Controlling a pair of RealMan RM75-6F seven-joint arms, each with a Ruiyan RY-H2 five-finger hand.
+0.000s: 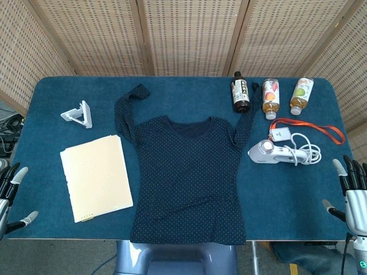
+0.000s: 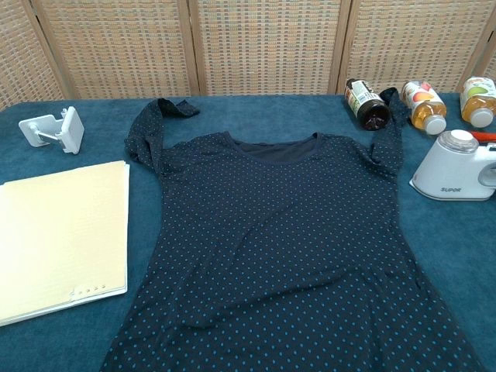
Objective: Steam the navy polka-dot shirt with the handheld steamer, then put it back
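Haven't started yet: both my hands, left and right, sit open-fingered and empty at the desk's near edge, so next my right reaches for the steamer right of the shirt.

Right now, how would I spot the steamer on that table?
Find the navy polka-dot shirt spread mid-table, then look past its sleeve beside the robot's right hand. The steamer lies there, below three bottles: white, with a coiled cord.

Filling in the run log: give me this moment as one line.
stage: not started | shirt: flat on table | steamer: on table, right of shirt, untouched | left hand: open | right hand: open
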